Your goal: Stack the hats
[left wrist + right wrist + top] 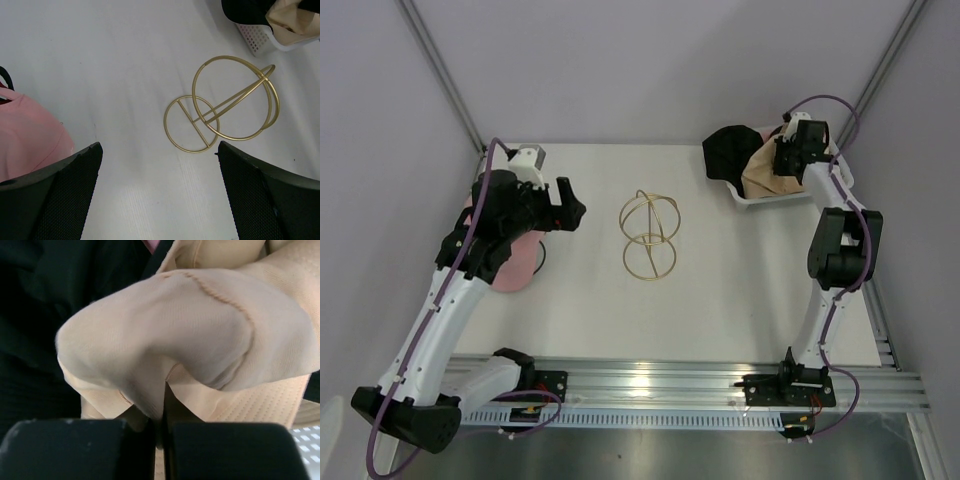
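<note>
A tan bucket hat [763,172] lies crumpled in the white mesh basket [760,200] at the back right, beside a black hat [728,150]. My right gripper [785,160] reaches down into the basket. In the right wrist view that gripper [161,422] is shut, pinching a fold of the tan hat [175,320], with the black hat [60,290] to its left. A pink hat [515,265] sits on the table at the left, partly under my left arm. My left gripper [565,205] hovers open above the table with nothing between its fingers [60,190]; the pink hat [25,135] shows at its left.
A gold wire stand [650,235] of linked rings lies on the table's middle, ahead of the left gripper [159,147] in its wrist view, where the stand [225,105] lies short of the basket [260,40]. Grey walls close in the table on three sides.
</note>
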